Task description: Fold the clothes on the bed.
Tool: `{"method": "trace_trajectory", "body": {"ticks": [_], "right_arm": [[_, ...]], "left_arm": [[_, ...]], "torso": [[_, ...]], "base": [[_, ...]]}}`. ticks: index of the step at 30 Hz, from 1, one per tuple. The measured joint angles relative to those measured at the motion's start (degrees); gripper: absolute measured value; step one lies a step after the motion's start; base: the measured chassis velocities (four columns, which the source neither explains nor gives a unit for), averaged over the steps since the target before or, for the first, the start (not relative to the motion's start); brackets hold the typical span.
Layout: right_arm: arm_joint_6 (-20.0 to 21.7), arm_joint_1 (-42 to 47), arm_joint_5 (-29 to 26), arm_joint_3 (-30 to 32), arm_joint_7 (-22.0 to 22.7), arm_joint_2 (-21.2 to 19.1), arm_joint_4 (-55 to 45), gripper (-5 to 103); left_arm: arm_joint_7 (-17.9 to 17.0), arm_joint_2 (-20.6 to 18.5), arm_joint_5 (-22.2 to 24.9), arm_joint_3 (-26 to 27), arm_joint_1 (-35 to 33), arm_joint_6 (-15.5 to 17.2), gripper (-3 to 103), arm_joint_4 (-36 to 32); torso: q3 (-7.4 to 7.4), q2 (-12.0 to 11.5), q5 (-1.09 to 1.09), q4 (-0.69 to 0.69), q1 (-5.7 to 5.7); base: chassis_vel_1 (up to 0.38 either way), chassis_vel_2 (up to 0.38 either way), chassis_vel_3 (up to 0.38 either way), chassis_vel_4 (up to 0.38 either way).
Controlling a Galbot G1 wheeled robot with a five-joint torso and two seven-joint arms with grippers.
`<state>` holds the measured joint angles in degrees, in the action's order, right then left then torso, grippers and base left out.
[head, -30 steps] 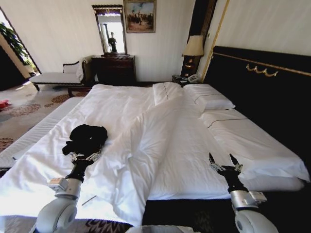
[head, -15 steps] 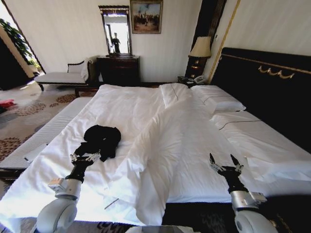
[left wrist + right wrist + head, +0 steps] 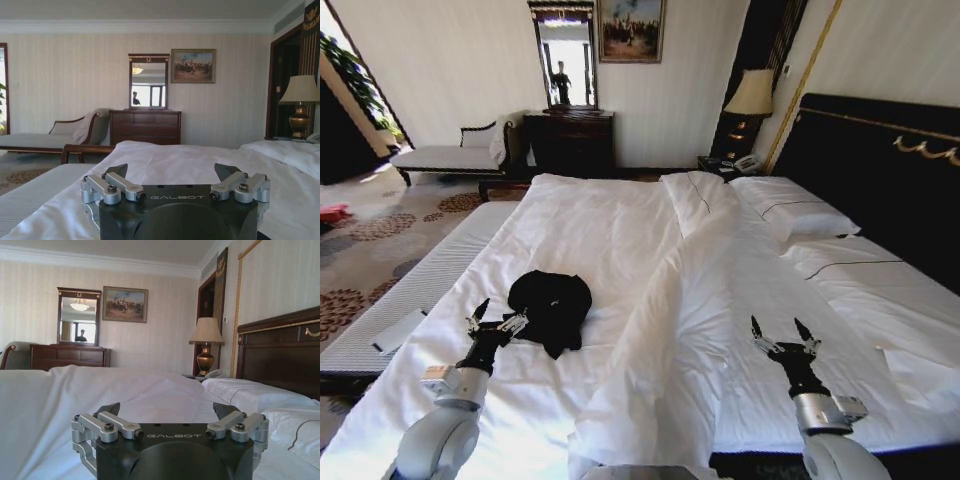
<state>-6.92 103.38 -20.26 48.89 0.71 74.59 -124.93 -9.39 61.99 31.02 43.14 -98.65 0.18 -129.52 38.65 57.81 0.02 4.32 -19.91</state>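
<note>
Just ahead of your left end effector (image 3: pixel 493 318), the clothes (image 3: pixel 552 307) lie in a crumpled black heap on the white duvet of the bed (image 3: pixel 620 230), on its left half. From the head view the heap sits slightly to the right of that end effector's fingertips and very near them; you cannot tell whether the nearer finger brushes the fabric, and nothing is held between the fingers. Your left end effector is released, its two dark fingers spread wide and pointing toward the far end of the room. In the left wrist view the same spread fingers (image 3: pixel 116 170) frame bare white duvet.

Your right end effector (image 3: pixel 779 331) hovers low over the right half of the bed, well apart from the clothes, with a raised fold of duvet (image 3: pixel 660 330) running between the two end effectors. It is released too, fingers apart and empty. Ahead of it and to its right lie the white pillows (image 3: pixel 795 210) against the dark headboard (image 3: pixel 880 160); the right wrist view shows those pillows (image 3: pixel 250 395) just past the open fingers.

Beyond your left end effector, past the far edge of the bed, stand a dark wood dresser (image 3: pixel 570 140) with a mirror (image 3: pixel 563 55) above it and a chaise (image 3: pixel 445 158) to its left. A lamp (image 3: pixel 750 100) stands beside the headboard. A narrow white padded bench (image 3: pixel 410 300) runs alongside the bed to the left of your left end effector.
</note>
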Motion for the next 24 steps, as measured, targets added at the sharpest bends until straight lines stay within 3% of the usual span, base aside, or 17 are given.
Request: {"method": "trace_trajectory", "body": {"ticks": [15, 24], "right_arm": [[0.00, 0.33, 0.04, -0.05, 0.00, 0.11, -0.47, 100], [-0.24, 0.53, 0.12, -0.34, 0.26, 0.45, -0.49, 100]], "left_arm": [[-0.10, 0.14, 0.11, -0.01, -0.06, 0.14, 100, -0.20], [-0.13, 0.29, 0.16, 0.04, -0.20, 0.14, 100, -0.29]], "torso": [[0.03, -0.01, -0.03, -0.03, -0.06], [0.02, -0.01, 0.00, -0.01, -0.05]], "base": [[0.263, 0.259, -0.256, -0.243], [0.068, 0.136, -0.057, -0.145]]}}
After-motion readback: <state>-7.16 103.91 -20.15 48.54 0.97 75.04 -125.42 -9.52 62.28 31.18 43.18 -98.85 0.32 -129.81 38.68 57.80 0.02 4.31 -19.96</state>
